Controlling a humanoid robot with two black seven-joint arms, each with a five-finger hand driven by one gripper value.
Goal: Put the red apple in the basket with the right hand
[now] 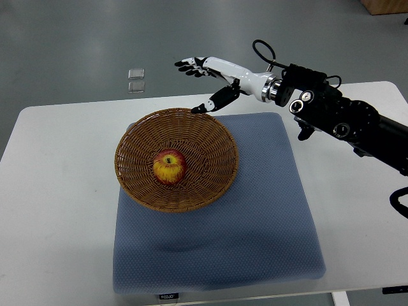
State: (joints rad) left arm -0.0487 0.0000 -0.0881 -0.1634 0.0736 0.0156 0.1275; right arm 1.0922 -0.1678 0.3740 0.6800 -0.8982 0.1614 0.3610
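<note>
The right arm (344,121) is reaching in over the table's far edge, its hand (213,80) hanging empty, fingers spread.

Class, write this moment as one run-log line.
apple: in basket | right hand: open, empty, above far rim | left arm: out of view | basket: on blue mat

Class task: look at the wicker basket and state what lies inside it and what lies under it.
Inside the basket lies one red apple, stem up. Under it is a blue mat on the white table; the mat beneath the basket is covered.
</note>
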